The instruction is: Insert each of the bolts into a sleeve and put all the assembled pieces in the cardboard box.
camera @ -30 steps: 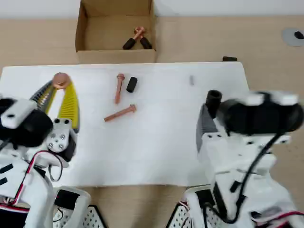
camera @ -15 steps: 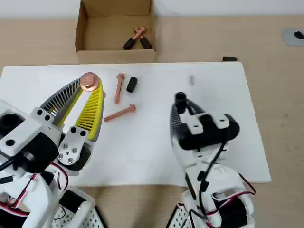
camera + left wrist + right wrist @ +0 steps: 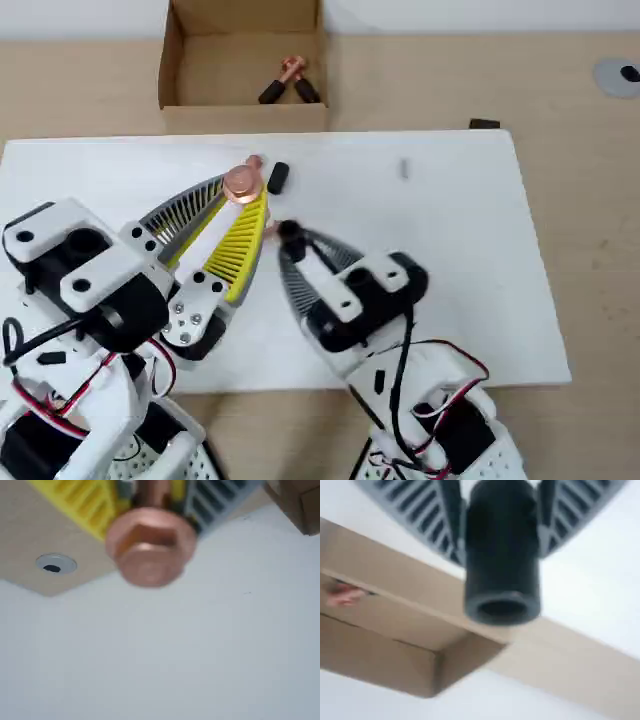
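Nearest me, my left claw (image 3: 244,192) is clamped on a copper bolt (image 3: 150,552), its head sticking out past the tips. At its 4 o'clock, my right claw (image 3: 291,240) pinches a black sleeve (image 3: 502,575), open end outward; the two parts are near each other but apart. Both hang over the white sheet (image 3: 450,250) on the tabletop (image 3: 580,200). Beyond them, a loose sleeve (image 3: 278,178) lies at 3 o'clock of the held bolt, with a second bolt (image 3: 255,161) just beside it. Farthest off, at 12 o'clock, the cardboard box (image 3: 243,118) holds two assembled pieces (image 3: 292,70).

copper bolt (image 3: 241,185) and black sleeve (image 3: 291,232), each gripped, near one another.
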You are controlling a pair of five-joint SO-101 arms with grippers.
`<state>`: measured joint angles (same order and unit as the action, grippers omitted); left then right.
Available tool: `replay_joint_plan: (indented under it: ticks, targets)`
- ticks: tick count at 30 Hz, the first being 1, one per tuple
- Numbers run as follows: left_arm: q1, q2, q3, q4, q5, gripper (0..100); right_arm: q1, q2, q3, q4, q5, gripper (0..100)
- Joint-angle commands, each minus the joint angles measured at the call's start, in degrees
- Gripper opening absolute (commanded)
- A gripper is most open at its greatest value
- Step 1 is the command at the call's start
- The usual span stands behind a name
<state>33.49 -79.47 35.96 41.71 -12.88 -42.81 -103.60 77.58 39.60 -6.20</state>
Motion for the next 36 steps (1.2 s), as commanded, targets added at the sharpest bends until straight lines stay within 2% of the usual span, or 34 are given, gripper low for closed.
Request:
replay_joint_plan:
  ticks: [1, 4, 12, 22, 36]
  targets:
    - [0.5, -0.5, -0.5, -1.6, 0.4, 0, -2.7, -7.2, 0.8, -1.8, -0.5, 1.0]
    - [0.5, -0.6, -0.7, -1.8, 0.8, 0, -2.7, -7.2, 1.7, -1.8, -0.7, 1.0]
    - [0.4, -0.6, -0.2, -2.7, 12.4, 0, -2.4, -7.2, 1.0, -1.9, -0.7, 1.0]
    - [-6.8, -0.7, 4.2, -2.7, 12.9, 0, -2.3, -7.2, -0.3, -4.9, -0.6, 1.0]
    - [-6.6, -0.5, 4.2, 1.0, 15.6, 1, -2.3, -7.2, 0.0, -4.9, -0.6, 1.0]
